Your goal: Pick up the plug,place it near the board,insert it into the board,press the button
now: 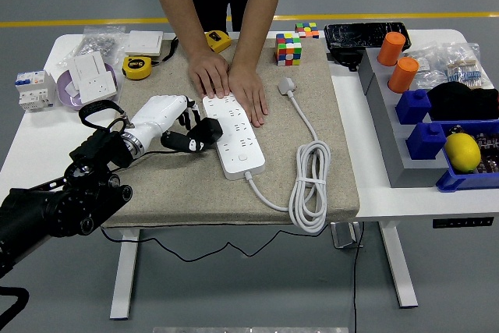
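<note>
the left hand has its fingers curled round a black plug beside the power strip; a tilted plug could miss the sockets and jam.

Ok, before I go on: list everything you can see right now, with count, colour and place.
power strip: 1, white, mat centre
black plug: 1, at strip's left edge, in left hand
white plug: 1, on mat, cable coiled right
mat: 1, beige, tabletop
cubes: 2, multicoloured, far edge
tape measures: 2, yellow, far left
orange cylinders: 2, right
blue bin: 1, right
lemon: 1, yellow, blue bin
person's hands: 2, pressing strip's far end
left hand: white, holding black plug
</note>
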Controlling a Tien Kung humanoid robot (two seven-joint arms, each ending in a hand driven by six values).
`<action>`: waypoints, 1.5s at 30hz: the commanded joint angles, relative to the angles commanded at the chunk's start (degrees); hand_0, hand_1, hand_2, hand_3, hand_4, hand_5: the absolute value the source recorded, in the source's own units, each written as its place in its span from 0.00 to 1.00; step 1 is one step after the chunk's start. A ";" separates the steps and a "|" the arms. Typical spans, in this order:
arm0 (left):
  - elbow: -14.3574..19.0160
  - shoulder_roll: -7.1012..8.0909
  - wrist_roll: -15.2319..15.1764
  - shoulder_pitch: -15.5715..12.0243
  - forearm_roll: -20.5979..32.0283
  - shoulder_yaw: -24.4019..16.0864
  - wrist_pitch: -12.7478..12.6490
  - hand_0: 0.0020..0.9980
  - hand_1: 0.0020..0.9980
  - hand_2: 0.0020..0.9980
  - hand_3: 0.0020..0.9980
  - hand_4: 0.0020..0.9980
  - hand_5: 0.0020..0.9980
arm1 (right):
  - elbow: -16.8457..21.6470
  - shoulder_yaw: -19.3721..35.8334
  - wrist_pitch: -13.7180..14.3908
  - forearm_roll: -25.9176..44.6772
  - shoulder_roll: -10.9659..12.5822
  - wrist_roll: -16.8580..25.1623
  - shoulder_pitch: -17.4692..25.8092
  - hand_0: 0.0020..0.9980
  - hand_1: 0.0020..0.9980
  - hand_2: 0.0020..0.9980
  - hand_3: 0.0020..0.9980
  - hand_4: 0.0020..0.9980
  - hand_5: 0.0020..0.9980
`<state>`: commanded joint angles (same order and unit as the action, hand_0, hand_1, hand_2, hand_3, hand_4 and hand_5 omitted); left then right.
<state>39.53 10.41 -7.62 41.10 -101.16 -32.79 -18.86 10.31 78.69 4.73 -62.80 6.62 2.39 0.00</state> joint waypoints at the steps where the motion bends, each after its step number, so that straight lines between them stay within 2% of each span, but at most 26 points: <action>1: 0.01 0.01 -0.02 0.00 0.03 0.04 0.09 0.47 0.47 0.40 0.38 0.59 0.13 | 0.00 0.01 -0.01 0.02 0.00 0.00 0.03 0.96 0.90 0.85 0.88 1.00 0.96; 4: 0.03 0.11 -0.10 0.04 0.31 0.05 0.42 0.47 0.47 0.40 0.38 0.59 0.13 | 0.00 -0.07 -0.07 0.23 0.03 0.00 0.02 0.96 0.90 0.85 0.88 1.00 0.96; 5: 0.01 0.11 -0.12 0.08 0.37 0.03 0.52 0.55 0.62 0.55 0.52 0.87 0.26 | 0.00 -0.13 -0.09 0.33 0.04 0.00 -0.02 0.96 0.90 0.85 0.88 1.00 0.96; 10: 0.15 0.16 -0.40 0.30 0.97 -0.32 1.27 0.55 0.62 0.55 0.52 0.87 0.26 | 0.00 -0.19 -0.36 0.68 0.06 -0.07 -0.17 0.96 0.90 0.85 0.88 1.00 0.96; 11: 0.16 0.15 -0.46 0.32 1.06 -0.46 1.41 0.61 0.69 0.68 0.74 1.00 0.44 | 0.00 -0.20 -0.40 0.72 0.06 -0.07 -0.18 0.96 0.90 0.85 0.88 1.00 0.96; 16: 0.24 0.24 -0.91 0.40 2.77 -1.28 3.58 0.61 0.69 0.68 0.74 1.00 0.44 | 0.00 -0.30 -0.58 0.94 0.05 -0.08 -0.21 0.96 0.90 0.85 0.88 1.00 0.96; 17: 0.25 0.27 -1.00 0.41 3.33 -1.41 4.21 0.74 0.79 0.81 0.88 1.00 0.63 | 0.00 -0.31 -0.59 0.95 0.05 -0.07 -0.21 0.97 0.90 0.85 0.88 1.00 0.96; 22: 0.45 0.38 -1.19 0.43 4.86 -2.06 6.86 0.74 0.79 0.81 0.88 1.00 0.63 | 0.00 -0.27 -0.64 1.02 0.04 -0.04 -0.23 0.97 0.90 0.85 0.88 1.00 0.96; 23: 0.50 0.38 -1.25 0.43 5.20 -2.24 7.43 0.81 0.89 0.91 0.96 1.00 0.85 | 0.00 -0.25 -0.64 1.01 0.03 -0.03 -0.23 0.97 0.90 0.85 0.88 1.00 0.96; 27: 0.98 0.33 -1.61 0.08 5.93 -4.12 9.32 0.81 0.89 0.91 0.96 1.00 0.85 | 0.00 -0.21 -0.58 1.12 0.01 0.07 -0.28 0.97 0.90 0.85 0.88 1.00 0.96; 28: 1.20 0.29 -1.70 -0.05 6.47 -4.92 9.78 0.81 0.89 0.91 0.96 1.00 0.85 | 0.00 -0.21 -0.57 1.15 -0.01 0.10 -0.29 0.97 0.90 0.85 0.88 1.00 0.96; 29: 1.50 0.30 -1.74 -0.18 6.93 -5.76 10.25 0.90 0.98 0.97 0.99 1.00 1.00 | 0.00 -0.22 -0.56 1.15 -0.01 0.10 -0.32 0.97 0.90 0.85 0.87 1.00 0.96; 35: 6.42 0.15 -1.89 -2.11 9.82 -14.80 11.23 0.90 0.98 0.97 0.99 1.00 1.00 | 0.00 -0.29 -0.56 1.45 -0.11 0.15 -0.38 0.97 0.90 0.85 0.87 1.00 0.96; 36: 7.31 0.01 -1.67 -2.47 9.63 -16.65 11.25 1.00 1.00 0.99 0.98 1.00 1.00 | 0.00 -0.26 -0.56 1.46 -0.13 0.15 -0.36 0.97 0.90 0.85 0.88 1.00 0.96; 41: 11.92 -0.44 -0.33 -4.57 8.88 -24.54 10.83 1.00 1.00 0.99 0.98 1.00 1.00 | 0.00 -0.28 -0.53 1.66 -0.10 0.23 -0.42 0.97 0.90 0.85 0.88 1.00 0.96; 42: 12.84 -0.49 -0.08 -5.03 8.97 -25.85 10.68 1.00 1.00 0.97 0.94 1.00 1.00 | 0.00 -0.31 -0.52 1.70 -0.08 0.26 -0.43 0.97 0.90 0.85 0.87 1.00 0.96; 45: 16.47 -0.60 0.84 -7.15 9.96 -30.02 9.87 1.00 1.00 0.97 0.94 1.00 1.00 | 0.00 -0.19 -0.50 1.64 -0.06 0.34 -0.42 0.97 0.90 0.85 0.87 1.00 0.96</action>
<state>56.00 9.82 -6.78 33.95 -91.20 -62.81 -8.99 10.31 78.50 4.23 -61.16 6.56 2.73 -0.43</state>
